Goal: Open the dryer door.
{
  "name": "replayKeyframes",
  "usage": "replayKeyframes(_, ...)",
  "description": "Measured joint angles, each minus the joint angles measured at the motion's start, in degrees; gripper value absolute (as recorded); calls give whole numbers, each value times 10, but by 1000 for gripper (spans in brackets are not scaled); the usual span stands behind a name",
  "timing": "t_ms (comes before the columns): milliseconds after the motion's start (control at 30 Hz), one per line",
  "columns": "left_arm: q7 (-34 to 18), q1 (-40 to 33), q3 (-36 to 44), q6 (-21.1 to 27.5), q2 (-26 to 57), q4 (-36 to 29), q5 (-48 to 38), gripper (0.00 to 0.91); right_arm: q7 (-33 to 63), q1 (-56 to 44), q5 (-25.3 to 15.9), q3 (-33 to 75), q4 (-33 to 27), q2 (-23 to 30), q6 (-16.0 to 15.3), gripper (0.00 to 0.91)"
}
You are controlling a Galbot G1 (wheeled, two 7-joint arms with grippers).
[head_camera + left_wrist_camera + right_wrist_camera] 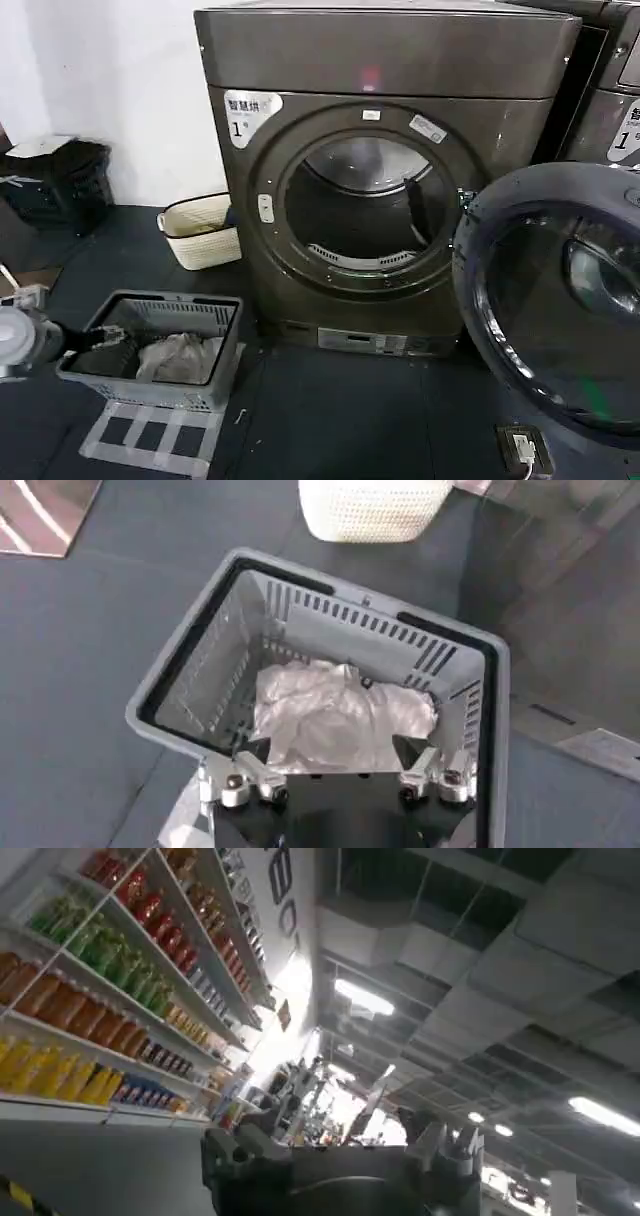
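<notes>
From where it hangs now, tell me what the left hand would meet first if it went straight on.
Most likely the crumpled white cloth in the grey basket. The left hand points down into the basket, open, with the cloth right beyond its fingertips, though the depth is unclear.

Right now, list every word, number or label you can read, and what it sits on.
"1": white corner sticker on the dryer; its Chinese characters are too blurred to read.
"1": sticker on the second machine.
Small labels around the opening: too small.
Large wall letters by the shelves: partly cut off, unreadable.
</notes>
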Motion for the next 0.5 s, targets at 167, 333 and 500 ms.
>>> replayKeyframes(167, -2, -43, 37, 0, -12, 5, 1, 907, -1, -1, 0, -1, -2, 1, 3, 907)
replayKeyframes(333, -11, -100, 85, 0, -26, 16, -4, 907, -1, -3, 0, -1, -4, 1, 6, 907)
replayKeyframes(500, -46, -165, 145, 0, -42, 30, -43, 907, -1, -4, 0, 0, -4, 2, 9, 907)
